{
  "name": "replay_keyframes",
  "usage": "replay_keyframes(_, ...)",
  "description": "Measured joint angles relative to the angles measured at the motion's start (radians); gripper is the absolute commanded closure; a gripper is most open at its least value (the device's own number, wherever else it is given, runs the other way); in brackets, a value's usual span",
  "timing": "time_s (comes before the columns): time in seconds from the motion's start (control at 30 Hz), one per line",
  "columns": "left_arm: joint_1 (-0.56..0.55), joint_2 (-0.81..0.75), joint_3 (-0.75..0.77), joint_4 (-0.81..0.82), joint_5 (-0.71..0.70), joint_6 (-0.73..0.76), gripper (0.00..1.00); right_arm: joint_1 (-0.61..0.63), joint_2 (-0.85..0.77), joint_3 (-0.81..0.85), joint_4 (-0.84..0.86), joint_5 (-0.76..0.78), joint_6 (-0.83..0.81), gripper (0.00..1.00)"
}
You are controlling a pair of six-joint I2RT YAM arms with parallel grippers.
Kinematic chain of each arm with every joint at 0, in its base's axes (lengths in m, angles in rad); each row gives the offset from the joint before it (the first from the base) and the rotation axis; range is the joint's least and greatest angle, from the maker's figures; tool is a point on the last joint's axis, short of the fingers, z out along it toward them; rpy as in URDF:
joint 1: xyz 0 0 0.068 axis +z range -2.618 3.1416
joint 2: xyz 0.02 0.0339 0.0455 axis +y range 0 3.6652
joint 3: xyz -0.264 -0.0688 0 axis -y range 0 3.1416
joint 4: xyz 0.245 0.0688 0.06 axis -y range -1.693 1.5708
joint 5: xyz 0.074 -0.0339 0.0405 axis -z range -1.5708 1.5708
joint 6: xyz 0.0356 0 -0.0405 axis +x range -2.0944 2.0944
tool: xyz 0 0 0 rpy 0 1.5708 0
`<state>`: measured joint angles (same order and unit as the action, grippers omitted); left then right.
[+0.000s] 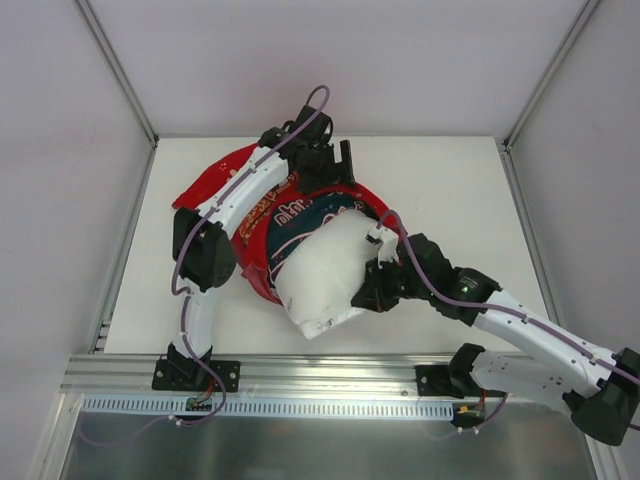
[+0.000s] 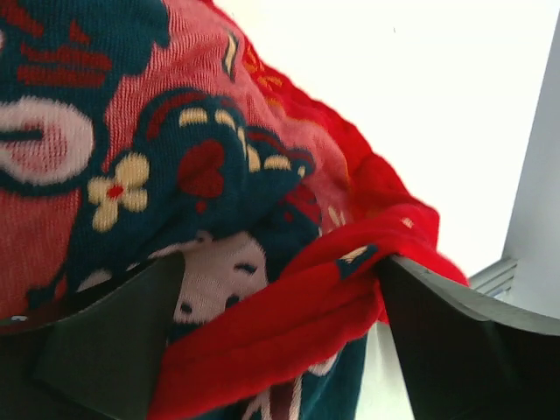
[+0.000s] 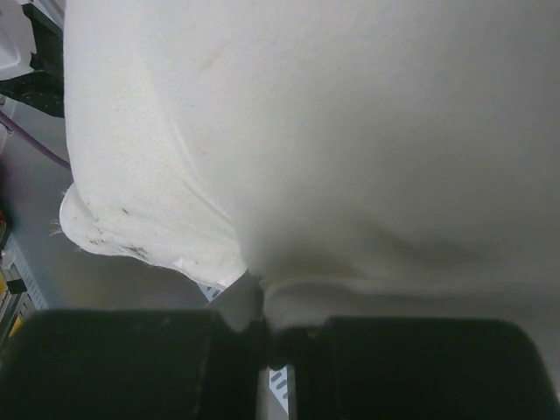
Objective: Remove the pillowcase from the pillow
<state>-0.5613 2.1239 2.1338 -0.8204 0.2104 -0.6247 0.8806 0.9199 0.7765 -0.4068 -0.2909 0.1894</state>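
The red pillowcase (image 1: 222,190) with its cartoon print lies in the middle of the table and covers the far end of the white pillow (image 1: 325,268), whose near end sticks out bare. My left gripper (image 1: 335,172) is at the case's far edge. In the left wrist view it (image 2: 280,341) is open around a thick rolled fold of the pillowcase (image 2: 262,324). My right gripper (image 1: 372,290) is at the pillow's right side. In the right wrist view it (image 3: 267,337) is pinched shut on a fold of the pillow (image 3: 332,149).
The white table (image 1: 450,220) is boxed in by white walls at the left, back and right. A metal rail (image 1: 330,375) runs along the near edge by the arm bases. The pillow's smudged corner (image 3: 96,229) points toward that rail.
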Motion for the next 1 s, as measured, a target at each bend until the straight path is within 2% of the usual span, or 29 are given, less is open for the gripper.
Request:
replay_keyframes(0.2,-0.003,-0.239,-0.211,0.045,-0.045,0.095,0.01,-0.048,0.076,0.029,0.008,-0.007,0.019,0.99)
replay_keyframes(0.4,-0.023,-0.605,-0.407,0.054,-0.106,0.212,0.1,-0.124,0.116,0.034,0.069,-0.013,0.067,0.99)
replay_keyframes(0.47,-0.056,-0.71,-0.457,0.048,-0.129,0.241,0.09,-0.138,0.13,0.048,0.081,-0.008,0.091,0.99)
replay_keyframes(0.53,-0.116,-0.784,-0.504,0.048,-0.152,0.258,0.04,-0.146,0.155,0.08,0.086,0.001,0.125,0.99)
replay_keyframes(0.73,-0.299,-0.805,-0.653,0.032,-0.222,0.274,0.01,-0.155,0.236,0.211,0.119,0.015,0.2,0.99)
replay_keyframes(1.0,-0.382,-0.758,-0.69,0.022,-0.353,0.262,0.01,-0.168,0.282,0.251,0.126,0.012,0.243,0.99)
